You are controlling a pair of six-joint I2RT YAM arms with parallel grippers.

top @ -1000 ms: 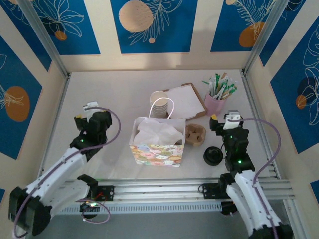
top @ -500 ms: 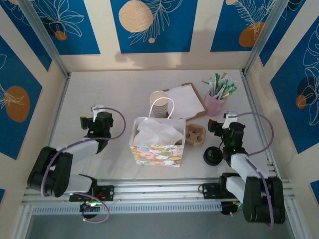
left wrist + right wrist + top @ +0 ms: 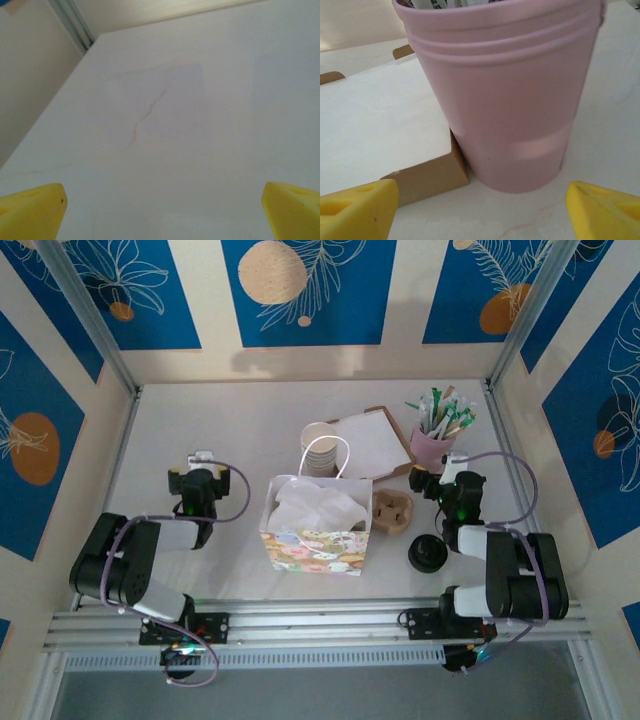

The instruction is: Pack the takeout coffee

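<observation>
Currently I see both hands spread wide: my left hand (image 3: 162,212) over bare table (image 3: 200,100), my right hand (image 3: 482,207) facing a pink cup (image 3: 505,95). The takeout coffee (image 3: 428,554) stands on the table, between the patterned bag (image 3: 315,530) and my right arm.

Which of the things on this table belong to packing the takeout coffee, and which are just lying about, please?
For the job: takeout coffee, cardboard carrier, probably the gift bag.
Lying about: stack of cream cups, pink cup of sticks, paper-lined tray.
</observation>
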